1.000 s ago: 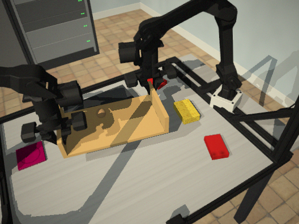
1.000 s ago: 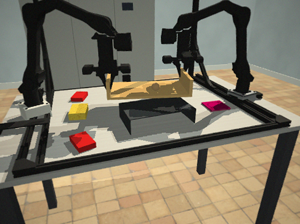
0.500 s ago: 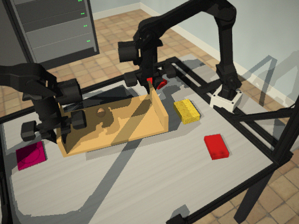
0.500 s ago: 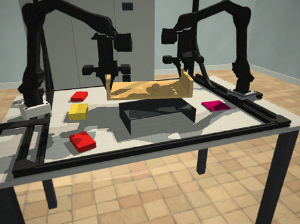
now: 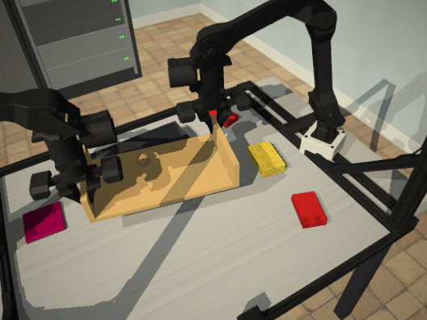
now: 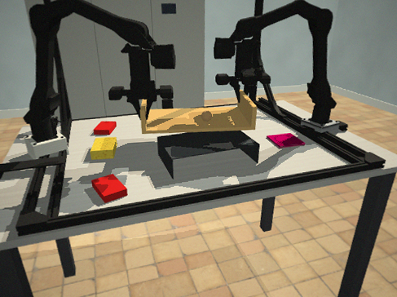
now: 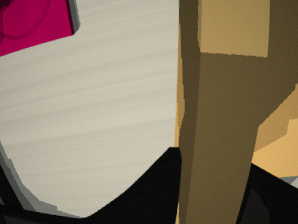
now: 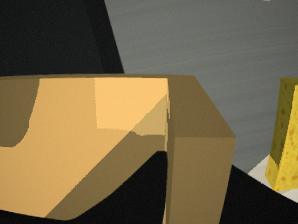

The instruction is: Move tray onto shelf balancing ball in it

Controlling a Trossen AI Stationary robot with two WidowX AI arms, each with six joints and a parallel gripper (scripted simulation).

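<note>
The light wooden tray point(image 5: 202, 178) point(image 6: 165, 125) point(image 7: 220, 100) point(image 8: 125, 105) is held off the table, roughly level. The brown ball point(image 5: 143, 159) point(image 6: 206, 116) rests on its floor, nearer the left arm's end; neither wrist view shows it. My left gripper point(image 5: 86, 197) point(image 6: 242, 98) point(image 7: 195, 157) is shut on one end wall. My right gripper point(image 5: 214, 126) point(image 6: 143, 108) point(image 8: 183, 161) is shut on the other end wall. The black shelf point(image 5: 167, 131) point(image 6: 207, 141) point(image 8: 50, 40) stands beside the tray, nearer the exterior camera; the tray partly hides it in the top view.
A magenta square point(image 5: 44, 222) point(image 6: 285, 140) point(image 7: 35, 25) lies near the left arm's end. A yellow sponge point(image 5: 267, 158) point(image 6: 104, 148) point(image 8: 287, 140) and two red blocks point(image 5: 309, 209) point(image 6: 109, 188) lie on the right arm's side. Black frame rails point(image 6: 214, 194) edge the table.
</note>
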